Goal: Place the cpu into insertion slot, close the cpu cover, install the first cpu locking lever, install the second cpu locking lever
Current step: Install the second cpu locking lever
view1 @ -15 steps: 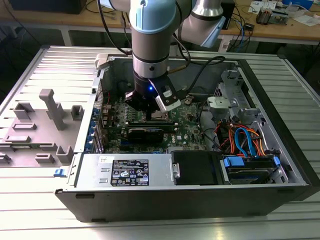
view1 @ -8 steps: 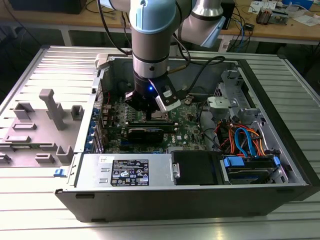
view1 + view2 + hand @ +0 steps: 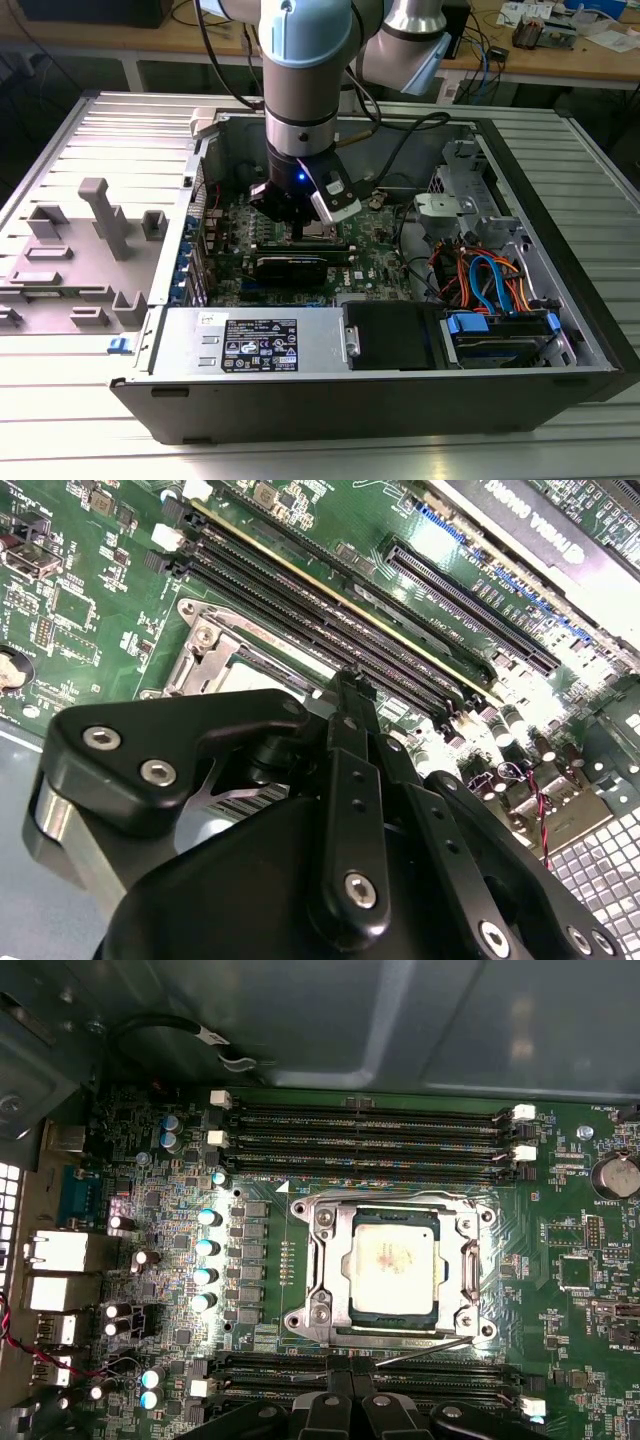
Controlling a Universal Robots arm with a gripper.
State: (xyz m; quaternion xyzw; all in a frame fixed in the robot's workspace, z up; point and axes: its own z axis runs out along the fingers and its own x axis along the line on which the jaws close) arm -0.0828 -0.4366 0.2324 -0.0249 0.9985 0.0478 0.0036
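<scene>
- Gripper (image 3: 345, 1392) low inside the open computer case (image 3: 560, 300), fingers drawn close together with nothing seen between them, tips at the socket's near edge in the first wrist view.
- Thin metal locking lever (image 3: 425, 1348) lying along that same socket edge, just beside the fingertips; touching or not, cannot tell.
- Seated in the socket: the cpu (image 3: 393, 1263), silver-grey top facing up, flat and square to the frame.
- Around it, the cpu cover (image 3: 322, 1260), lying down flat over the chip's rim, open middle showing the metal top.
- Either side of the socket, long black memory slots (image 3: 370, 1130), white latches at their ends.
- All on the green motherboard (image 3: 250, 1380), capacitors in a row beside the socket.
- In the exterior view, arm (image 3: 300, 90) coming straight down over the board's middle, gripper (image 3: 300, 222) just above a long black card (image 3: 300, 268).
- Farther off, on the exterior view's left, a grey fixture tray (image 3: 70, 250) on the ribbed table (image 3: 300, 455); on the exterior view's right, orange and blue cables (image 3: 485, 280) in the case.
</scene>
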